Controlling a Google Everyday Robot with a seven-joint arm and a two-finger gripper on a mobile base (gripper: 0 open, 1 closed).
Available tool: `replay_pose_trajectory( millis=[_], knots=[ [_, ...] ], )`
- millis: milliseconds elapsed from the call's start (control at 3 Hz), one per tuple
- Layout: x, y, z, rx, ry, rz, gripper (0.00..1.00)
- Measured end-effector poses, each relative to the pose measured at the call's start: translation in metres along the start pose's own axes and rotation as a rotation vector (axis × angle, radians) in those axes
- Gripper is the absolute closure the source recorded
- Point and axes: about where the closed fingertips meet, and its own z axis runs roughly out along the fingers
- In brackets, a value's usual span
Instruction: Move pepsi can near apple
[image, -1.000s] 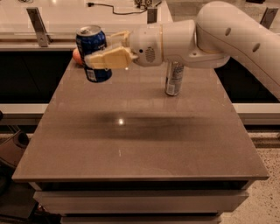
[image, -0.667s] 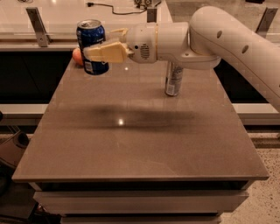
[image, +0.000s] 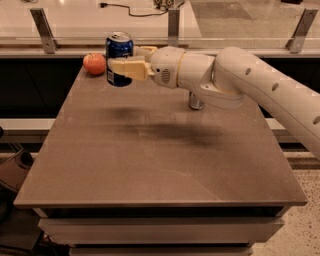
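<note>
The pepsi can (image: 119, 54) is dark blue with a silver top and stands upright between my fingers, held a little above the table's far left part. My gripper (image: 120, 64) is shut on the can, with one cream finger (image: 127, 67) across its front. The apple (image: 94, 63) is red-orange and sits on the table at the far left corner, just left of the can and apart from it. My white arm (image: 240, 85) reaches in from the right.
The brown table (image: 150, 150) has edges at front, left and right. A silver-grey can (image: 195, 102) stands at the far middle, mostly hidden behind my arm. A glass barrier with metal posts (image: 42, 27) runs behind the table.
The can and my gripper have moved right and slightly down, away from in front of the apple. The apple now shows fully to the can's left.
</note>
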Motion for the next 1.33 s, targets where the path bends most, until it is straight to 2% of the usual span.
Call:
replay_pose_trajectory(
  millis=[333,667,1000,1333],
  knots=[
    [-0.002,-0.005,0.002,0.027,-0.002,-0.008,1.0],
    [-0.002,-0.004,0.002,0.023,-0.002,-0.008,1.0],
    [-0.003,-0.001,0.011,0.043,0.046,-0.036,1.0],
    [-0.004,-0.004,0.028,0.091,0.099,-0.079,1.0]
  ],
)
